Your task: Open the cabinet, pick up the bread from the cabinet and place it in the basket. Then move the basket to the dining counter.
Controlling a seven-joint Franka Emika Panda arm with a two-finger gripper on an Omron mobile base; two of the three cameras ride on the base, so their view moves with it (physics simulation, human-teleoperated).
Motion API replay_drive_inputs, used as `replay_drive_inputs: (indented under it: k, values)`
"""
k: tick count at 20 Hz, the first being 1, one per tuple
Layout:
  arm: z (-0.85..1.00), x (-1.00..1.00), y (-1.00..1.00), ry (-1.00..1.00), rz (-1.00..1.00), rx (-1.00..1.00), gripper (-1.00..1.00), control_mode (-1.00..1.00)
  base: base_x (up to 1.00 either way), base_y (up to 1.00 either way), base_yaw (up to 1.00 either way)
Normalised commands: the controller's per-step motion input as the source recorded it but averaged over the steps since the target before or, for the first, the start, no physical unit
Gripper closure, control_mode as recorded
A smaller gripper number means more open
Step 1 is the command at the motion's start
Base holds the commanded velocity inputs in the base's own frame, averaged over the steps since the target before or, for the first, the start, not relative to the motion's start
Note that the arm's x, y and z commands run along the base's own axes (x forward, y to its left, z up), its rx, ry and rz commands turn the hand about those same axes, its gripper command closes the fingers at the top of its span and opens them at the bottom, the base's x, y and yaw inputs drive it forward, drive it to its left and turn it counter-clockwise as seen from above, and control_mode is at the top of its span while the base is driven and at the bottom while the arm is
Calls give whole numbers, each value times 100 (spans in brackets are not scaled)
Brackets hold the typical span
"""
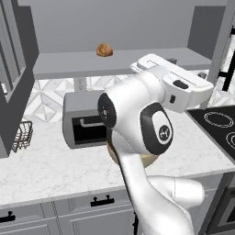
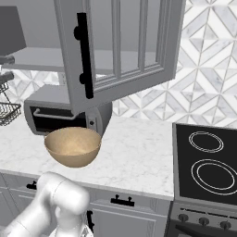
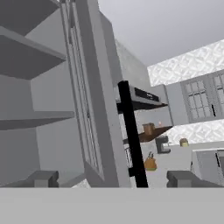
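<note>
The cabinet [image 1: 69, 64] stands open, and the bread [image 1: 104, 50], a small golden-brown roll, lies on its grey shelf. My hand [image 1: 181, 87] is up at the shelf's right end, well right of the bread. In the hand view my gripper [image 3: 114, 179] is open, its fingertips [image 3: 43, 178] wide apart, with the door's black bar handle [image 3: 131, 135] standing between them untouched. The right glass door [image 2: 129, 83] hangs swung out over the worktop. The tan basket [image 2: 73, 146] sits on the marble worktop below, empty, and is partly hidden behind my arm in the left base view.
A grey toaster oven [image 2: 65, 115] stands behind the basket against the tiled wall. A dark wire basket [image 1: 22, 135] sits at the worktop's left, and a black cooktop [image 2: 208, 162] lies at the right. The left cabinet door [image 1: 16, 69] is open too.
</note>
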Motion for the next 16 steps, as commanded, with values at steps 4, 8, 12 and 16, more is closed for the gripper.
replay_drive_inputs:
  k: [4,8,12,16]
  values:
    - [0,100,-34,0,-35,7,-100,-100,0,0,0]
    - [-19,86,-70,0,-30,5,-100,-100,0,0,0]
    - [-16,71,-67,0,-29,8,-100,-100,0,0,0]
    - [-20,28,-70,-1,-21,5,-100,-100,0,0,0]
